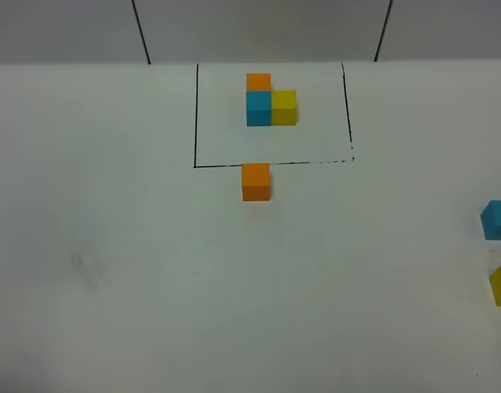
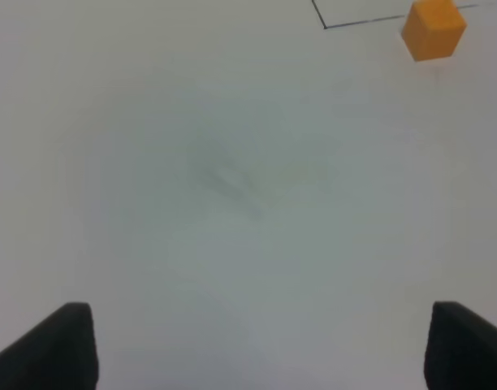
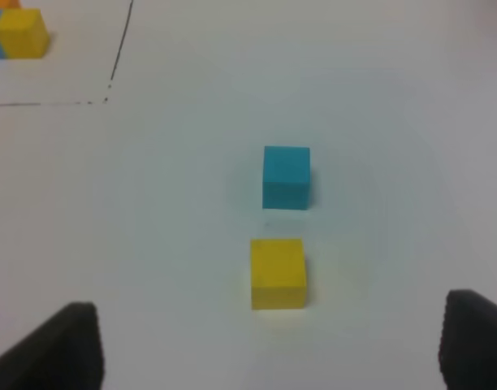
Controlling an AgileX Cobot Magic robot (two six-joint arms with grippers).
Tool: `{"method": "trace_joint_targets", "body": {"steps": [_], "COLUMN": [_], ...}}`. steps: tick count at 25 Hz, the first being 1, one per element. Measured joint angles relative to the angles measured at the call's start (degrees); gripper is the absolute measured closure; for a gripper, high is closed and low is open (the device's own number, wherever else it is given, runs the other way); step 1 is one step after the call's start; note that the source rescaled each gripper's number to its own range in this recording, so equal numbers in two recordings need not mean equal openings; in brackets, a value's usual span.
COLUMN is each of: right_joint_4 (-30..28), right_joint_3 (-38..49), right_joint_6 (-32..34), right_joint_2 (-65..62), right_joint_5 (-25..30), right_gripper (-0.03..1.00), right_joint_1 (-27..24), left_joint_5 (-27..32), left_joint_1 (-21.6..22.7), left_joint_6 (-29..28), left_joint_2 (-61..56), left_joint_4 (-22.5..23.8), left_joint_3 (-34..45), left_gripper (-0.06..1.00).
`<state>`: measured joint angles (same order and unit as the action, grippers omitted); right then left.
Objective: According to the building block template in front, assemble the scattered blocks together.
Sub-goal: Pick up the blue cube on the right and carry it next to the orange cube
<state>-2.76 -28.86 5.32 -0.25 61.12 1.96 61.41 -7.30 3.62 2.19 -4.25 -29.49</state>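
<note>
- Right gripper (image 3: 273, 349) spread open, empty; small plain yellow cube (image 3: 277, 274) nearest, small blue cube (image 3: 286, 177) just beyond it, apart.
- Left gripper (image 2: 257, 345) likewise open and empty.
- Small orange cube (image 1: 255, 181) sits against black frame line (image 1: 300, 162).
- Framed orange-blue-yellow L-shaped template (image 1: 271, 102) farthest.
- Straddle one cube squarely so its neighbour isn't nudged.

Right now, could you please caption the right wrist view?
Open right gripper facing loose blue cube and yellow cube, building block template beyond.

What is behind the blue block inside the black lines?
In the building block template, an orange cube sits right behind the blue cube. Only its top shows; the blue cube covers its front.
</note>
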Motion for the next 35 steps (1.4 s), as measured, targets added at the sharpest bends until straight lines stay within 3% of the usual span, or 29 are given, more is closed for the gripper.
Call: {"method": "trace_joint_targets", "body": {"steps": [8, 19, 24, 35], "right_joint_4": [0.0, 0.0, 0.0, 0.0], "right_joint_3": [0.0, 0.0, 0.0, 0.0], "right_joint_6": [0.0, 0.0, 0.0, 0.0], "right_joint_2": [0.0, 0.0, 0.0, 0.0], "right_joint_5": [0.0, 0.0, 0.0, 0.0], "right_gripper": [0.27, 0.27, 0.27, 0.27], "right_joint_1": [0.0, 0.0, 0.0, 0.0], "left_joint_5": [0.42, 0.42, 0.42, 0.42], "left_joint_1": [0.0, 3.87, 6.91, 7.03], "left_joint_6": [0.11, -0.35, -2.92, -2.67], "left_joint_2": [-2.53, -2.53, -2.53, -2.53], "left_joint_4": [0.0, -0.01, -0.01, -0.01], "left_joint_3": [0.47, 0.47, 0.47, 0.47], "left_gripper": [0.19, 0.45, 0.47, 0.47]}}
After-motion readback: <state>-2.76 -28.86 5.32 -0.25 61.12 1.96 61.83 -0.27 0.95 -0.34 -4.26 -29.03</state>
